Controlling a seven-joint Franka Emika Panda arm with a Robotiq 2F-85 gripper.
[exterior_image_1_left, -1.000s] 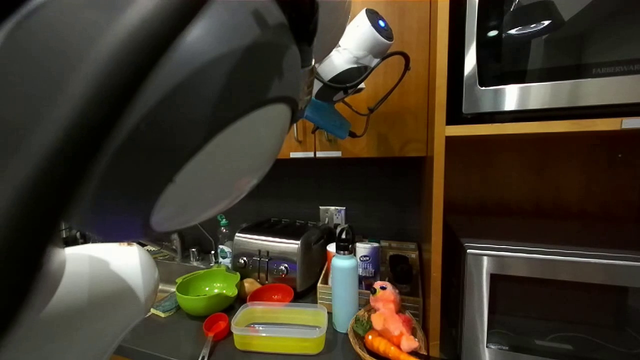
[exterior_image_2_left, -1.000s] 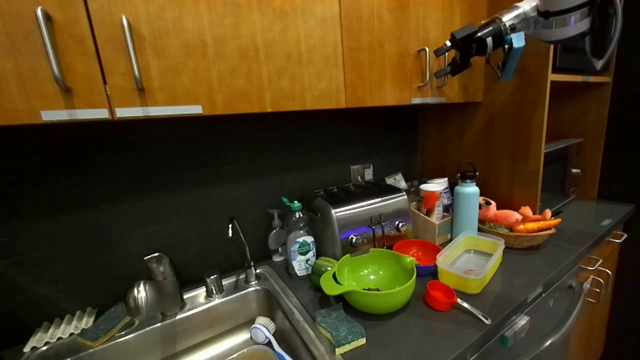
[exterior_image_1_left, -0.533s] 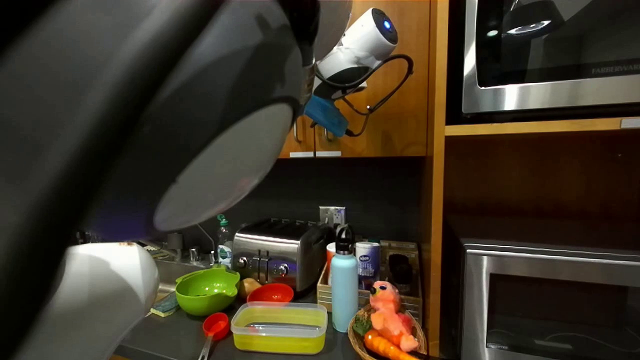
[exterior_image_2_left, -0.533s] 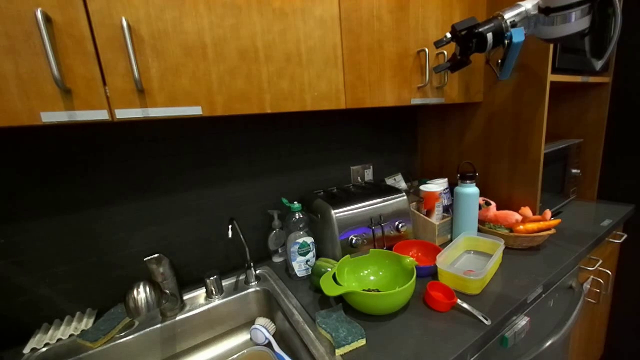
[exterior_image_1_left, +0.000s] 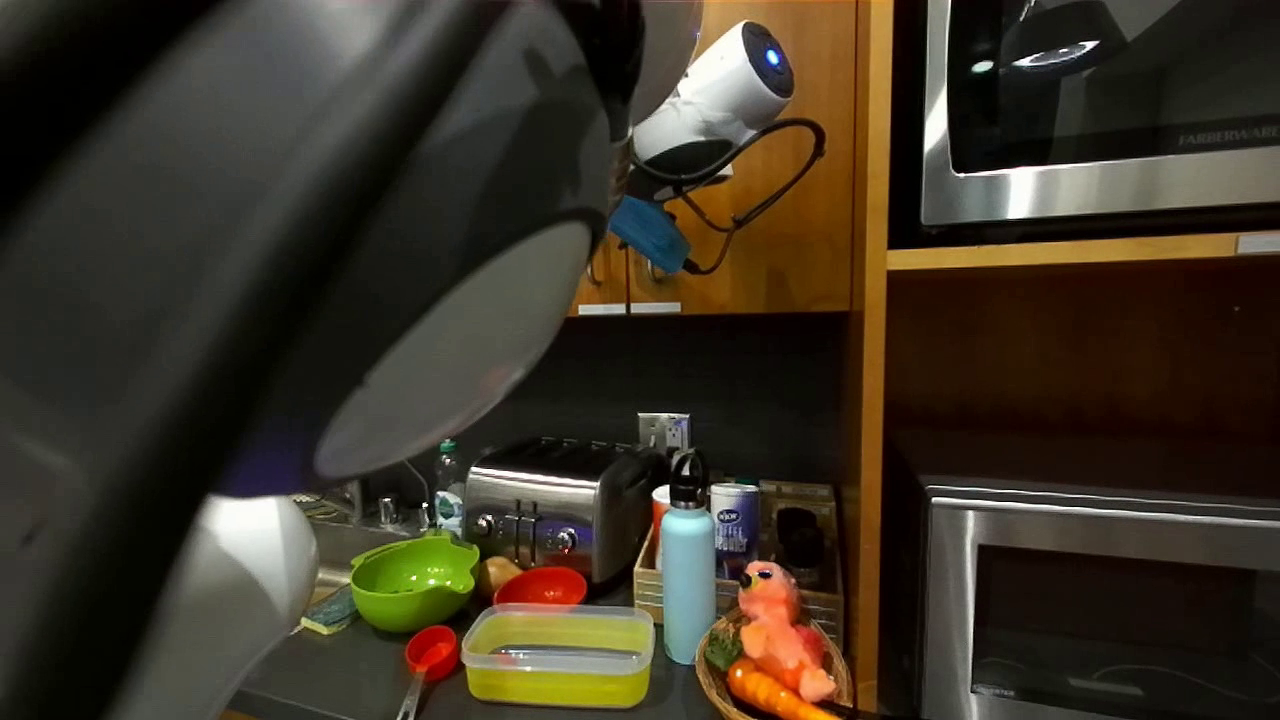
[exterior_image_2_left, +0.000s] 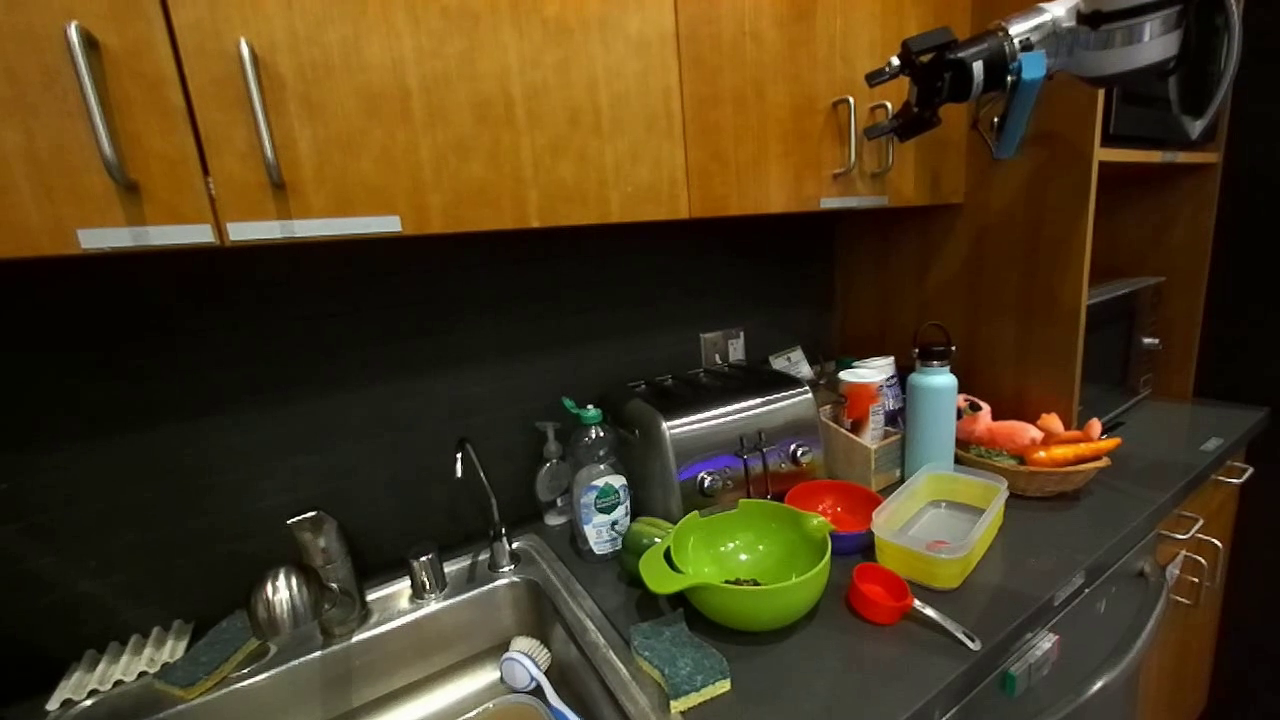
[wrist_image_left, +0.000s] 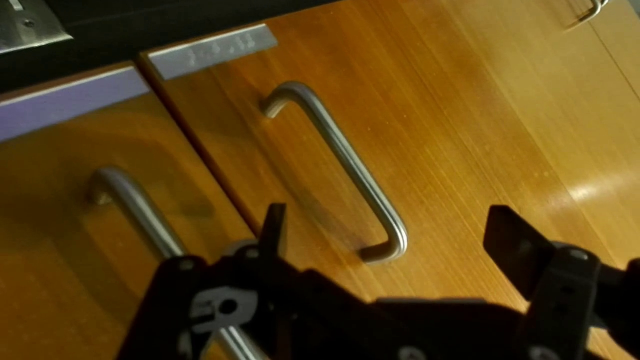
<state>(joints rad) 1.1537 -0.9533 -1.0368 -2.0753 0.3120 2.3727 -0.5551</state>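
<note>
Well, "FARBERWAR" microwave (exterior_image_1_left: 1100, 110), claw (exterior_image_2_left: 882, 102) near handle (wrist_image_left: 351, 159)

1) A dark wall (exterior_image_2_left: 300, 370) runs behind a grey counter (exterior_image_2_left: 820, 650) in both exterior views
2) A steel sink (exterior_image_2_left: 470, 630) is set into the counter
3) Wooden cupboards (exterior_image_2_left: 450, 110) hang above the sink, with pale label strips (exterior_image_2_left: 312, 228) along their bottom edges
4) A socket plate (exterior_image_2_left: 722, 347) is fixed to the wall
5) A wooden shelf unit (exterior_image_1_left: 874, 400) holds a microwave (exterior_image_1_left: 1100, 190) and, lower down, another steel-framed appliance (exterior_image_1_left: 1100, 600)
6) Wooden drawers (exterior_image_2_left: 1213, 570) sit under the counter
7) The microwave's glass catches a bright reflection (exterior_image_1_left: 1055, 57)
</note>
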